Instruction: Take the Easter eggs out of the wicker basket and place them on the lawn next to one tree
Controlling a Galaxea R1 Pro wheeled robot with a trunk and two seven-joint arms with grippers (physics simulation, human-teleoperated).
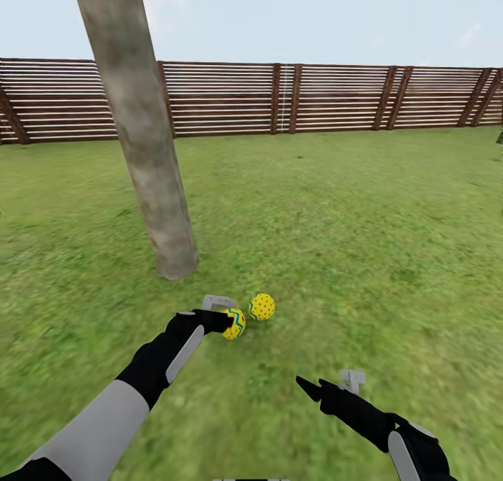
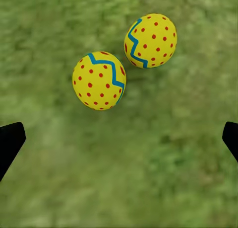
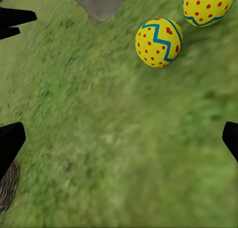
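Note:
Two yellow Easter eggs with red dots lie on the lawn [image 1: 335, 243] close to the foot of the thick grey-brown tree [image 1: 157, 180]. The zigzag-striped egg [image 1: 235, 324] [image 2: 99, 80] [image 3: 158, 42] sits just beyond my left gripper [image 1: 225, 320] [image 2: 119, 141], which hovers open above the grass, holding nothing. The other egg [image 1: 262, 306] [image 2: 150, 40] [image 3: 208, 7] lies right beside it. My right gripper [image 1: 314, 389] [image 3: 119, 138] is open and empty, nearer to me. A brown woven edge of the wicker basket [image 3: 6, 188] shows beside one right finger. The third egg is out of view.
The brown slatted fence [image 1: 279, 100] closes the garden far behind the tree. Open grass stretches to the right and in front of the eggs. The trunk's base [image 3: 96, 2] is about an egg's width or two from the eggs.

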